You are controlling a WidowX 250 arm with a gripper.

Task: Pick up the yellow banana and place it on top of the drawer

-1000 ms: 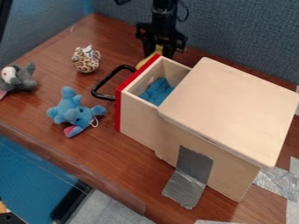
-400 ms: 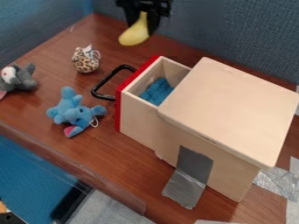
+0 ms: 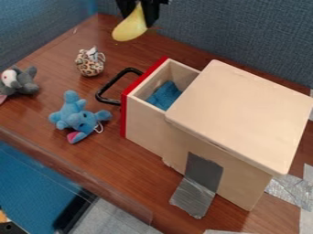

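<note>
At the top edge of the camera view hangs the black gripper (image 3: 139,10), shut on the upper end of the yellow banana (image 3: 130,27). The banana's thick end points down and left, raised above the back of the table. The wooden drawer unit (image 3: 245,109) stands right of centre, lower in the view than the gripper, with a flat pale top. Its red-fronted drawer (image 3: 145,119) is pulled out to the left, and a blue cloth-like thing (image 3: 164,95) lies inside.
A black handle (image 3: 109,87) juts left from the drawer. On the left of the table (image 3: 36,112) are a blue plush toy (image 3: 76,116), a leopard-spotted toy (image 3: 90,64) and a grey plush toy (image 3: 23,81). Silver tape (image 3: 194,196) runs from the unit's side to the table.
The gripper and banana have risen from behind the drawer towards the top of the view, and most recently shifted a little left. The drawer and toys stayed put.
</note>
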